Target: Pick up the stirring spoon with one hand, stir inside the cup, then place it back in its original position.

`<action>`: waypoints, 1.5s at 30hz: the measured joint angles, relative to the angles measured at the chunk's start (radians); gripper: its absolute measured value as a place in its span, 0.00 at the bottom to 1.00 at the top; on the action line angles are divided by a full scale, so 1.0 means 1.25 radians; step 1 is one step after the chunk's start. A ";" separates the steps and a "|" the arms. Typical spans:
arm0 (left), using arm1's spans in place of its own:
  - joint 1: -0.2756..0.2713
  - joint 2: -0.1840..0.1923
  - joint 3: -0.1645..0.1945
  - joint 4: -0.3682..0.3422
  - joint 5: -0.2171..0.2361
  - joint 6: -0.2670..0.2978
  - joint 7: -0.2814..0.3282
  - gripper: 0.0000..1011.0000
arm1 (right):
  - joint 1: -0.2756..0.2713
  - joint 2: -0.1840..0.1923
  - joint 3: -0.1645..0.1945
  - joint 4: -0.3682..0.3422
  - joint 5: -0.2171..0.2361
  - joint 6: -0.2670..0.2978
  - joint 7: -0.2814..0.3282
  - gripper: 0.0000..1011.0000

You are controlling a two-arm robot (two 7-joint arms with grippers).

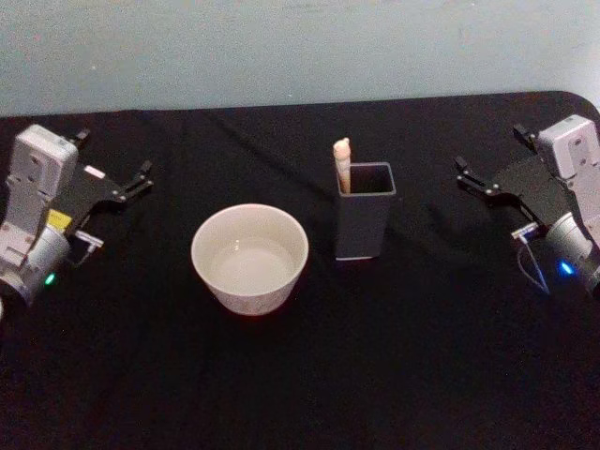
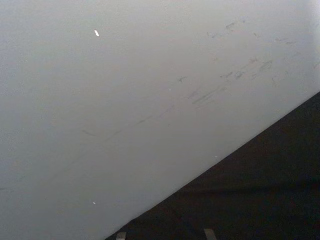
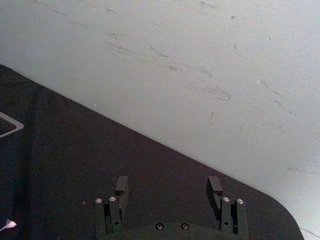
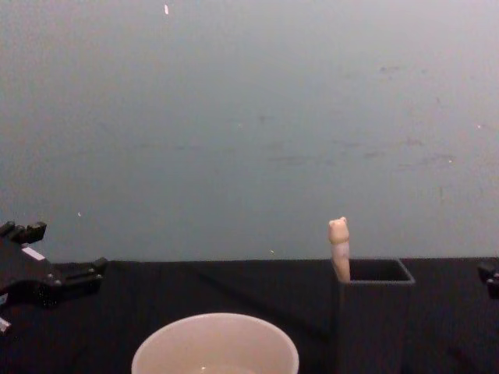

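The stirring spoon (image 1: 342, 165) stands upright in a dark grey square holder (image 1: 364, 225) at the table's middle, its bear-like head (image 4: 338, 231) rising above the holder's rim (image 4: 374, 280). The cream-white cup (image 1: 247, 298) sits just left of the holder, pale inside, also low in the chest view (image 4: 214, 339). My left gripper (image 1: 112, 157) rests open at the far left of the table (image 4: 58, 249), nothing in it. At the far right my right gripper (image 1: 492, 150) is open and holds nothing, its two fingers spread in the right wrist view (image 3: 168, 187).
A black cloth (image 1: 309, 394) covers the table, with a pale wall (image 4: 249, 117) behind it. Bare cloth lies between each gripper and the two vessels, and in front of them.
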 joint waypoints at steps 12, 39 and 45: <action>0.000 0.000 0.000 0.000 0.000 0.000 0.000 0.99 | 0.000 0.000 0.000 0.000 0.000 0.000 0.000 0.99; 0.000 0.000 0.000 0.000 0.000 0.000 0.000 0.99 | 0.000 0.000 0.000 0.000 0.000 0.000 0.000 0.99; 0.000 0.000 0.000 0.000 0.000 0.000 0.000 0.99 | 0.000 0.000 0.000 0.000 0.000 0.000 0.000 0.99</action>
